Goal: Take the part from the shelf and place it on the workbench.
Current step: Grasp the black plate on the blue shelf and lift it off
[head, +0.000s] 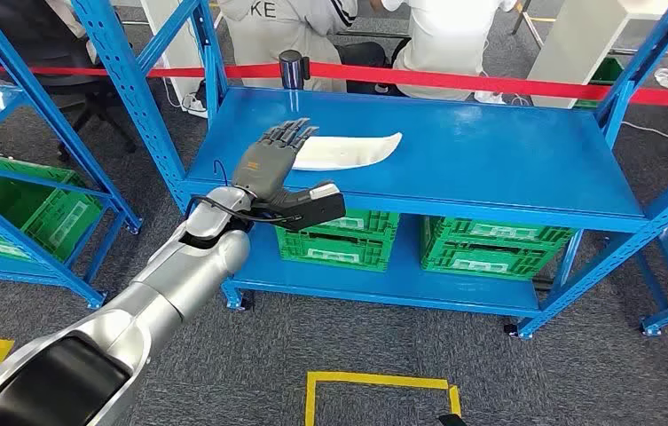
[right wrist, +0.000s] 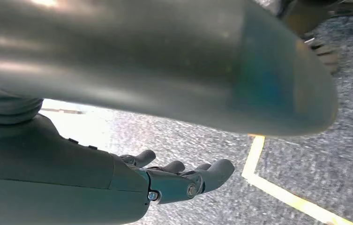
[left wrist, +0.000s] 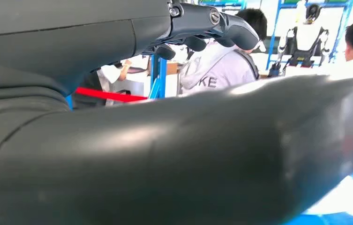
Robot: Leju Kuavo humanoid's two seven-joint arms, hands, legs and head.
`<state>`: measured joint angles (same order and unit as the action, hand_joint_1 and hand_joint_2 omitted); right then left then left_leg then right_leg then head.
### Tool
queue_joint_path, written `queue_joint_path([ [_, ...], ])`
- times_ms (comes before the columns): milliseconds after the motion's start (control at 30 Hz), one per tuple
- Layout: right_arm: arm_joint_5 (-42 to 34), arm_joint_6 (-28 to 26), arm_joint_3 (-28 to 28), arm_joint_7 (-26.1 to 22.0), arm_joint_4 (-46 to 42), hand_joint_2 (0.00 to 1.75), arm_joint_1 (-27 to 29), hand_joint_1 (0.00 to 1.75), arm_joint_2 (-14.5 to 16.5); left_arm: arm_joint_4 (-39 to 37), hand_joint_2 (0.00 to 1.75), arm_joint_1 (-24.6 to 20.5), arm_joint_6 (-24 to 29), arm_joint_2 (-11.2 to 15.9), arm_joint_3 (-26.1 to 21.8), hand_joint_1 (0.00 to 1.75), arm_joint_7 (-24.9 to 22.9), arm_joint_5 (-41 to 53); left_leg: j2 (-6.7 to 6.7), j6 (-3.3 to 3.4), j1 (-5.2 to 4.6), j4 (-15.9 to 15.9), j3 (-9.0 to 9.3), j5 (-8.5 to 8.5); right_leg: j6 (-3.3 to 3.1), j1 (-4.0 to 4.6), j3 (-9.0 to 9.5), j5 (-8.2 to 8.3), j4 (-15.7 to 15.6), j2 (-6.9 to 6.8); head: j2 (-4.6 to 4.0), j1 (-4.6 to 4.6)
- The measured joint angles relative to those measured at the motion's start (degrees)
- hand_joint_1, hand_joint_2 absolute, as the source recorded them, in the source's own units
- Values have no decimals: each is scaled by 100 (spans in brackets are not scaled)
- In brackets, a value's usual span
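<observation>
fingers (head: pixel 290 135) of the left hand (head: pixel 270 164) are spread flat and nothing is held; the hand is raised over the front edge of the shelf (head: pixel 490 151), its fingertips just reaching the near end of the part (head: pixel 348 151). the white, curved part is laid flat on the blue top deck, at about 10 o'clock from the deck's middle, pointing toward 2 o'clock. the right hand (right wrist: pixel 179 180) is seen hanging over grey floor (right wrist: pixel 188 136) beside a yellow line (right wrist: pixel 277 187), fingers loosely apart and empty. green crates (head: pixel 339 235) are stored on the lower deck. a red tape (head: pixel 490 84) is stretched behind the shelf at 12 o'clock, with seated people (head: pixel 436 35) beyond it.
</observation>
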<state>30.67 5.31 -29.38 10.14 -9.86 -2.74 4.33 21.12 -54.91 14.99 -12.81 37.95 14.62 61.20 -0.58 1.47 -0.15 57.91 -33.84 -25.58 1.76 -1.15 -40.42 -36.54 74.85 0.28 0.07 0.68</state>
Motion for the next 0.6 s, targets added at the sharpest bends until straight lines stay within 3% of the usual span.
queue_joint_path([
  [67,1,0,0,-1,0,0,5,0,0,1,0,1,-9,-1,2,0,-2,0,-3,-17,4,7,71,-56,-7,-2,80,299,-374,-3,0,1],
  [133,1,0,0,-2,2,0,12,0,4,-2,0,3,-18,-1,7,0,-4,0,-6,-69,1,33,190,-174,-26,-1,257,850,-1123,-21,0,5],
  [200,1,0,-1,0,7,0,6,0,12,-8,0,-1,-25,0,17,0,-4,0,-6,-137,-20,43,241,-268,-83,10,368,1073,-1519,-40,0,12],
  [333,0,0,-5,1,9,0,11,0,27,-10,0,-11,-33,2,45,0,-3,-2,1,-265,-27,212,246,-327,-249,-2,492,1080,-1560,-21,0,5],
  [400,0,-1,-8,2,9,0,6,0,31,-10,0,-20,-35,2,51,0,1,-2,21,-322,-13,756,-69,-493,-308,-6,567,1032,-1570,-14,0,-6],
  [467,-3,-2,-10,10,9,0,9,0,31,-16,0,-8,-52,3,66,0,6,-3,29,-355,-7,1484,-559,-760,-336,0,631,961,-1569,-8,0,-13],
  [500,-5,-2,-11,14,9,0,16,0,31,-22,0,5,-68,5,78,0,7,-3,29,-356,-6,1687,-739,-818,-340,5,670,925,-1569,-3,0,-14],
  [533,-8,-3,-13,17,9,0,24,0,32,-28,0,16,-83,7,91,0,9,-4,29,-342,-7,1695,-826,-759,-340,12,720,885,-1568,3,0,-15],
  [600,-13,-8,-15,17,9,0,35,0,36,-32,0,20,-105,7,109,0,10,-4,29,-258,-31,1095,-679,-292,-339,36,844,798,-1572,12,0,-15],
])
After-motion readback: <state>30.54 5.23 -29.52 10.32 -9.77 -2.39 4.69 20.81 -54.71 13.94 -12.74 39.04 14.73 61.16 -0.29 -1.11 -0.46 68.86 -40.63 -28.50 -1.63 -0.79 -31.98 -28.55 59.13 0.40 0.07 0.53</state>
